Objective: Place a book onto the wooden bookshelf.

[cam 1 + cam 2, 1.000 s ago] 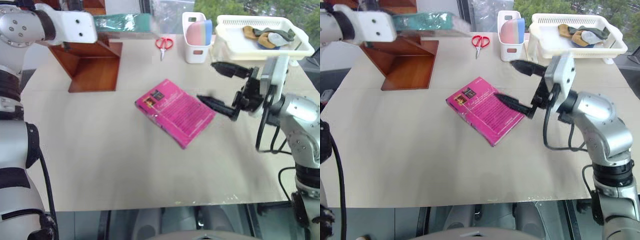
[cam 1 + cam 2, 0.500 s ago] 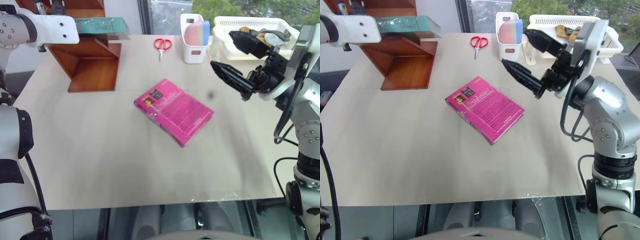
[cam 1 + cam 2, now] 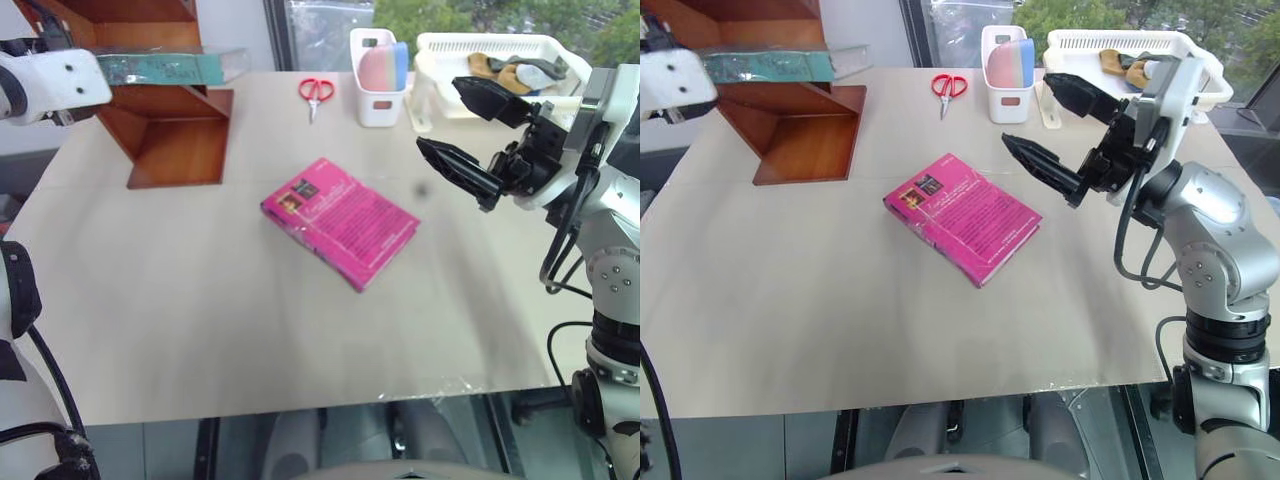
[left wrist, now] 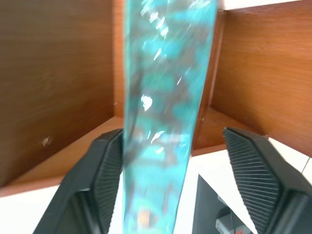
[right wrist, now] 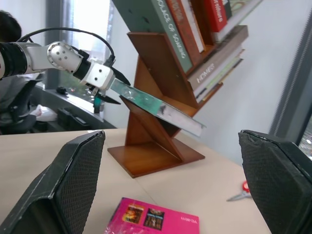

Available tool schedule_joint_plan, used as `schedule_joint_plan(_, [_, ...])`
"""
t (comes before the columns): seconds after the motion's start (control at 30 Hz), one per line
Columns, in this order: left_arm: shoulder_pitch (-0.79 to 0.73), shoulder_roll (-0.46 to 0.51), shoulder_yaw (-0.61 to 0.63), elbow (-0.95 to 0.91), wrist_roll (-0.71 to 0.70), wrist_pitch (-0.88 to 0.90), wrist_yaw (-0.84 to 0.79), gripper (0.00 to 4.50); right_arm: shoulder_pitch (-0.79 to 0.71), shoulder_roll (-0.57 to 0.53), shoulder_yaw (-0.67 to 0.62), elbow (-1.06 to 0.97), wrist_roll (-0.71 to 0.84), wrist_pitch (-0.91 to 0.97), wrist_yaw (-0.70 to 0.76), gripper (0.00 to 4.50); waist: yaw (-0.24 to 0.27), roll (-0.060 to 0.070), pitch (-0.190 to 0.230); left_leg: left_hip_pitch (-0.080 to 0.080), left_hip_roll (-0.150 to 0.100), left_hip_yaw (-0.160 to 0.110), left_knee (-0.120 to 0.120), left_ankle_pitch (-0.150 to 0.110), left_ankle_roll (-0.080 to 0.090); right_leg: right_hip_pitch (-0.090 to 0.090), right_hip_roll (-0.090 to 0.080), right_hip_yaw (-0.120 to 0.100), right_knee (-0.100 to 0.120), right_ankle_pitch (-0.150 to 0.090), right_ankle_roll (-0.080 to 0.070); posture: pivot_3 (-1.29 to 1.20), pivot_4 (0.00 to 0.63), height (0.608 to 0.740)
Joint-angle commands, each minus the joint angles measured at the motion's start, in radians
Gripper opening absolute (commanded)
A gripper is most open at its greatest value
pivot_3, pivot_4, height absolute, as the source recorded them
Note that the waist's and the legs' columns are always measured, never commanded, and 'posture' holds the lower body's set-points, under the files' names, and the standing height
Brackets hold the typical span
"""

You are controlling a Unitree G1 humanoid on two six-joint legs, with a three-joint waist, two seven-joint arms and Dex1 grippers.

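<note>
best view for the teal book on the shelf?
Right wrist view: the book shows side-on along its whole length, lying on a slanted board of the wooden bookshelf, with the left gripper at its end. Head views show its long edge, partly behind the left arm. Left wrist view shows a blurred close-up.

Glossy teal book [image 4: 165, 107], polished reddish wooden bookshelf [image 3: 180, 140], matt beige table [image 3: 200, 310].
</note>
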Motion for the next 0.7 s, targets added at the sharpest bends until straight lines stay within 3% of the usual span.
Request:
schedule_joint_plan(0.03, [0.008,0.055,0.143,-0.027,-0.157,-0.079,-0.085,3.4,0.006,-0.013,-0.023,-0.011,0.019,-0.029,0.036,4.5,0.004,0.0,0.0,0.0,0.0,0.0,0.001,0.0,0.0,0.0,0.0,0.0,0.0,0.0,0.0,0.0,0.15,0.74])
schedule_joint_plan(0.13, [0.033,0.065,0.244,-0.052,-0.28,-0.112,-0.204,3.4,0.014,-0.015,-0.021,0.014,0.016,-0.039,0.067,4.5,0.005,0.0,0.0,0.0,0.0,0.0,0.004,0.0,0.0,0.0,0.0,0.0,0.003,0.0,0.0,0.0,0.15,0.74])
schedule_joint_plan(0.23, [0.066,0.034,0.407,-0.101,-0.51,-0.047,-0.443,3.4,0.035,-0.028,-0.01,0.037,0.0,-0.044,0.104,4.5,0.005,0.0,0.0,0.0,0.001,-0.001,0.006,0.0,0.0,0.001,0.0,-0.001,0.004,0.0,0.0,0.0,0.15,0.74])
schedule_joint_plan(0.3, [0.13,-0.003,0.501,-0.2,-0.675,0.112,-0.616,3.4,0.069,-0.048,-0.002,0.045,-0.02,-0.043,0.128,4.5,0.007,0.0,0.0,0.0,0.001,-0.002,0.007,0.0,0.0,0.002,0.0,-0.002,0.004,0.0,0.0,0.0,0.15,0.74])
schedule_joint_plan(0.37, [0.347,-0.046,0.574,-0.515,-0.869,0.399,-0.681,3.4,0.128,-0.081,0.018,0.047,-0.07,-0.05,0.147,4.5,0.005,0.003,-0.001,0.0,0.001,-0.003,0.007,0.0,0.0,0.003,0.0,-0.002,0.004,0.0,0.0,0.0,0.15,0.74])
schedule_joint_plan(0.43, [0.66,-0.111,0.65,-0.955,-1.075,0.73,-0.577,3.4,0.205,-0.119,0.046,0.047,-0.132,-0.051,0.147,4.5,0.001,0.005,-0.002,0.003,0.001,-0.003,0.007,0.0,0.0,0.005,-0.001,-0.002,0.006,0.0,0.0,0.0,0.15,0.74])
schedule_joint_plan(0.53, [1.05,-0.252,0.746,-1.394,-1.236,0.935,-0.381,3.4,0.31,-0.155,0.046,0.06,-0.178,-0.028,0.125,4.5,-0.009,0.006,-0.002,0.007,0.005,-0.009,0.007,0.001,-0.001,0.009,-0.003,-0.001,0.005,0.0,0.0,0.0,0.15,0.74])
schedule_joint_plan(0.57, [1.168,-0.286,0.751,-1.487,-1.237,0.957,-0.352,3.9,0.354,-0.178,0.047,0.057,-0.208,-0.047,0.136,4.5,-0.011,0.005,-0.002,0.007,0.006,-0.009,0.006,0.0,0.0,0.009,-0.003,-0.001,0.004,0.0,0.0,0.0,0.15,0.74])
schedule_joint_plan(0.63, [1.351,-0.375,0.755,-1.601,-1.215,0.981,-0.264,4.45,0.423,-0.199,0.031,0.059,-0.283,-0.093,0.106,4.5,-0.021,0.004,-0.001,0.006,0.006,-0.009,0.008,0.0,0.0,0.008,0.001,-0.001,0.004,0.001,-0.001,0.0,0.15,0.74])
schedule_joint_plan(0.7, [1.491,-0.413,0.77,-1.621,-1.135,0.963,-0.193,4.45,0.506,-0.237,-0.004,0.036,-0.297,-0.087,0.11,4.5,-0.02,0.004,-0.001,0.014,0.005,-0.007,0.005,0.0,0.0,0.014,0.001,0.001,0.004,0.001,-0.001,0.0,0.15,0.74])
